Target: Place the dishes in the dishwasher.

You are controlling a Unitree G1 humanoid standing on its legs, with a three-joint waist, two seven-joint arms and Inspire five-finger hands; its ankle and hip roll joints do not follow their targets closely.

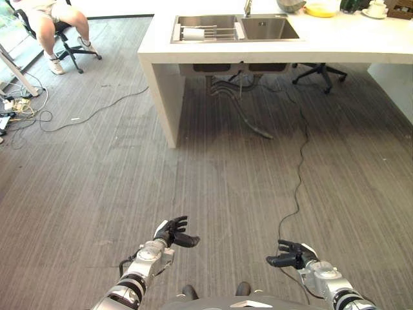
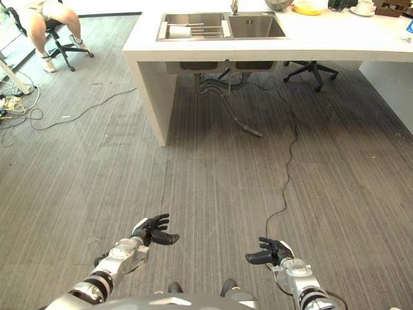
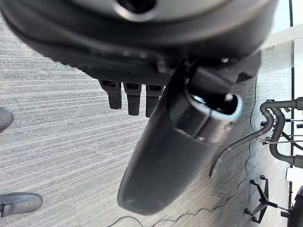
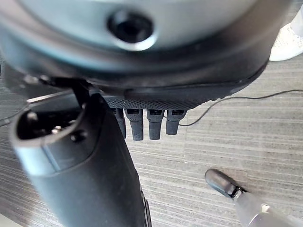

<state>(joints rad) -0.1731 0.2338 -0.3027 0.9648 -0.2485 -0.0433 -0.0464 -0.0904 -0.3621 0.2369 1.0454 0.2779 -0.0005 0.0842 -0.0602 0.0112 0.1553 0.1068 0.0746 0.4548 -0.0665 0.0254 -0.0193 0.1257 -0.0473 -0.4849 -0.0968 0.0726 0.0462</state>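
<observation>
While both the left hand [image 1: 169, 231] and right hand [image 1: 292, 254] hang released and empty well short of the sink counter [image 1: 361, 40], no dish is yet picked up.

A person [image 1: 55, 22] sits on a black office chair [image 1: 71, 45] at the far left of the grey plank floor [image 1: 213, 181]. Another office chair [image 1: 319, 72] stands beneath the white table [image 1: 361, 42]. Loose cables [image 1: 26, 106] tangle nearby.
</observation>
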